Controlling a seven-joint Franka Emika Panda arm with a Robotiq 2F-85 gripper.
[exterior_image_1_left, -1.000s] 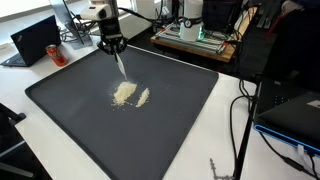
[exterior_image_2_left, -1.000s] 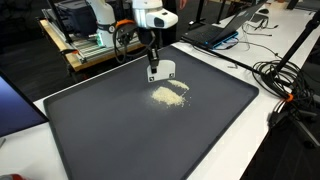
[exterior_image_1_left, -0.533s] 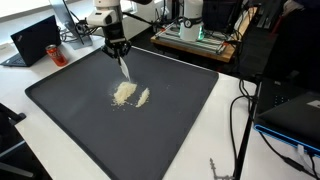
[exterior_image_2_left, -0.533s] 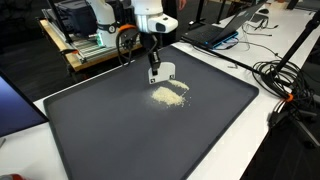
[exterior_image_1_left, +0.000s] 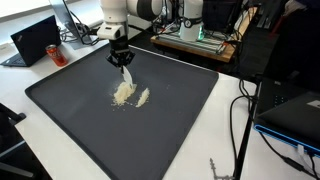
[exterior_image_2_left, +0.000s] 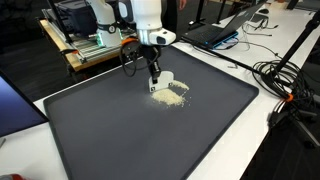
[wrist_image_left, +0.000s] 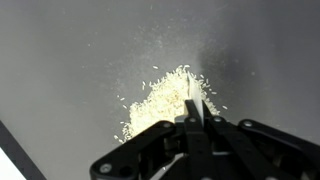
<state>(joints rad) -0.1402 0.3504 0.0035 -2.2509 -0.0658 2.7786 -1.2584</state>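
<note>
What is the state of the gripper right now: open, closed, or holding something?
Gripper: closed on a thin white tool, whose tip is at the pile of pale grains.

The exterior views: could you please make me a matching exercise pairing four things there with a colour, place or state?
1 end effector
2 grain pile
3 mat
4 laptop

A black, under the grain pile
B open, on the white table
C pale, lying on the mat
D shut on a thin white tool

Pairs: 1-D, 2-C, 3-A, 4-B
</note>
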